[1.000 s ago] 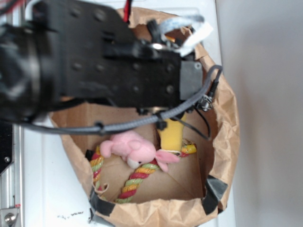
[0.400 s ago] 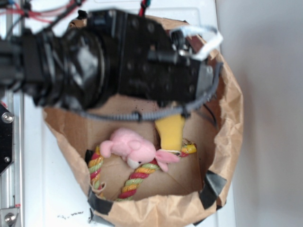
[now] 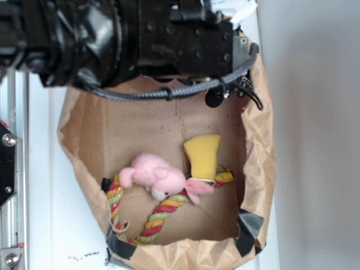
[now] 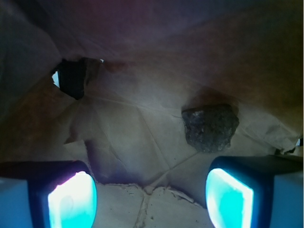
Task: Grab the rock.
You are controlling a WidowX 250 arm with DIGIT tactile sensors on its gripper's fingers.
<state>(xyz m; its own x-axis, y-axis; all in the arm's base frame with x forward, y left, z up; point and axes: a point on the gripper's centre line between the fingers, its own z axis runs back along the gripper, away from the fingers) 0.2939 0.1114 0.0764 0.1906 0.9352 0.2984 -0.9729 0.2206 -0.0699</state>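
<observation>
Dark brown and rough, the rock lies on the bag floor ahead of my gripper, just beyond my right finger; my jaws stand wide and empty.

Rough matt rock; creased paper bag

Exterior view looks straight down into paper bag; wrist view close inside, facing bag's crumpled wall.
</observation>
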